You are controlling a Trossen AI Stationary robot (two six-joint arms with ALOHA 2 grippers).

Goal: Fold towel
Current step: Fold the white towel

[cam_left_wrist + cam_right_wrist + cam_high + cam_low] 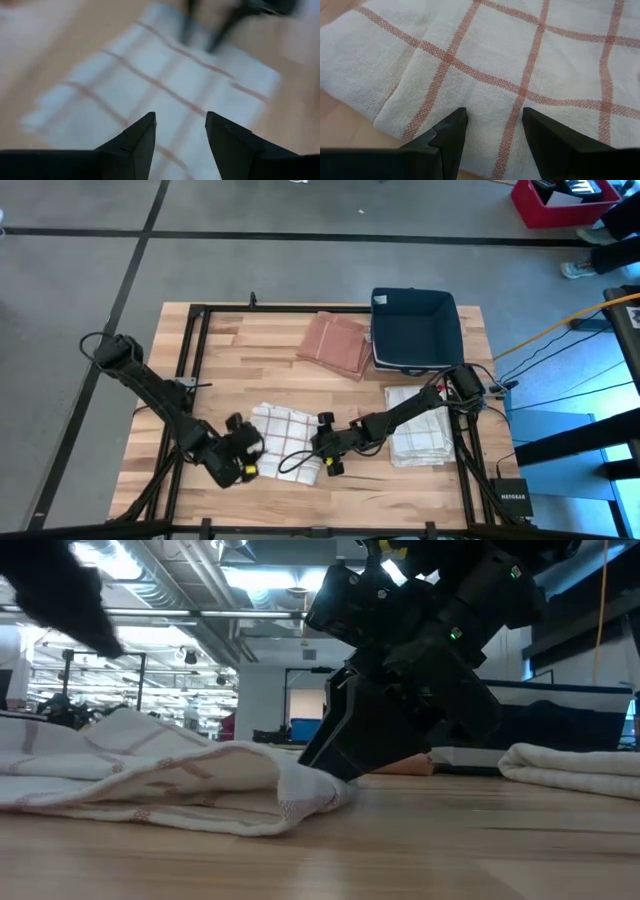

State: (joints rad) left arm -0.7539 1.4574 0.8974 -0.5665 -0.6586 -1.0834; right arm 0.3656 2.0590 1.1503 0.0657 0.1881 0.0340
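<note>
White woven towel (285, 440) with a thin red-brown check is lying folded on the pale wooden table (240, 350), its soft rounded fold edge showing in the low view. Left gripper (180, 127) is hovering over one side of the cloth, its two dark wedge-shaped fingers (137, 142) standing apart with nothing between them. Right gripper (492, 125) is facing the opposite side, fingers (447, 135) likewise released, the coarse weave lying just beyond the tips. Well beyond both grippers are resting a pink folded cloth (335, 343), a dark blue rectangular bin (412, 330) and a cream folded towel (420, 430).
</note>
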